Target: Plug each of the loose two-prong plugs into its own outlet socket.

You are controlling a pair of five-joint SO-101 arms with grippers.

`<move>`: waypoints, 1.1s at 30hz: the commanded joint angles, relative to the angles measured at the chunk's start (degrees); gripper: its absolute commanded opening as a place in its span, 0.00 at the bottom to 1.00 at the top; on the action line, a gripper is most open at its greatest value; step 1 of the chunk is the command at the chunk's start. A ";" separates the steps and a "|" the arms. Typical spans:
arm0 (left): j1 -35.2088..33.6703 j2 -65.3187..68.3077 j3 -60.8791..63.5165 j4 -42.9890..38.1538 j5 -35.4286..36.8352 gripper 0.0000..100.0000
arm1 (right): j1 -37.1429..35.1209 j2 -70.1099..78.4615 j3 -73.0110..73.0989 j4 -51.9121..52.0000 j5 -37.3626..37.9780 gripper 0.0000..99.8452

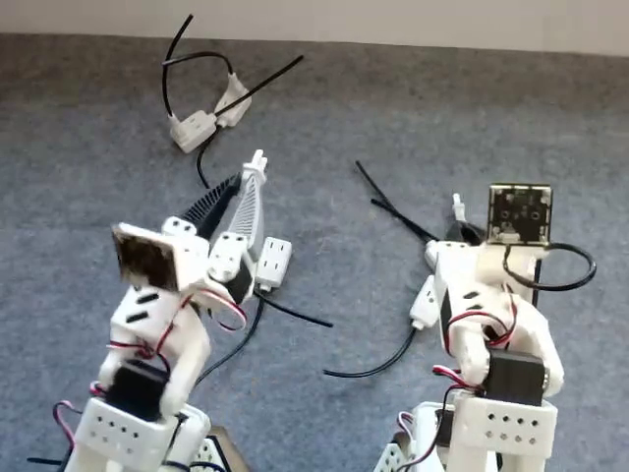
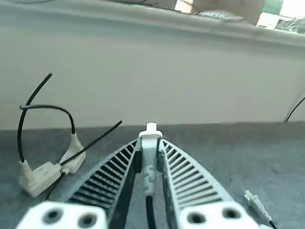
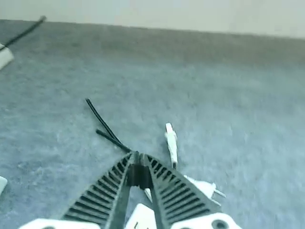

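Your left gripper (image 2: 150,145) is clamping a white plug (image 2: 151,130) right at the fingertips, with the cord running back between the fingers. I can't make out the prongs from here. The free socket (image 1: 273,264) is lying on the grey table (image 1: 88,108) close beside your left arm, well behind those tips.

That's where it could go wrong. With such a shallow pinch the plug may be twisting as you're bringing it round. Prongs arriving at a slant would be shoving that light socket along the table instead of seating. The trailing cord could be tugging it too.

Your right gripper (image 3: 138,161) is shut on nothing. The loose plug (image 3: 170,139) is lying just beside the tips. Lift by the cord and you're risking a dangling, spinning plug you can't aim.

At the far side a mated pair (image 1: 201,126) is sitting well apart. Watch that no dragged cable is snagging it.
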 commanded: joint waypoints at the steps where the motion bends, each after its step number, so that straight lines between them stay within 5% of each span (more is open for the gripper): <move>1: -1.45 13.93 -15.69 11.87 1.49 0.01 | 1.27 -0.22 3.03 0.75 -0.79 0.01; 9: 0.92 45.67 -52.79 43.87 1.14 0.01 | -2.86 -0.31 17.63 0.31 -0.79 0.01; 20: 0.92 73.45 -83.03 68.48 -6.33 0.01 | -2.51 -0.31 31.34 -11.12 -0.88 0.01; 25: 0.75 86.37 -94.37 77.98 -19.96 0.01 | -2.51 -0.31 31.78 -11.21 -0.88 0.01; 33: 0.92 94.11 -97.45 79.38 -57.76 0.01 | -2.51 -0.31 31.87 -11.21 -0.79 0.01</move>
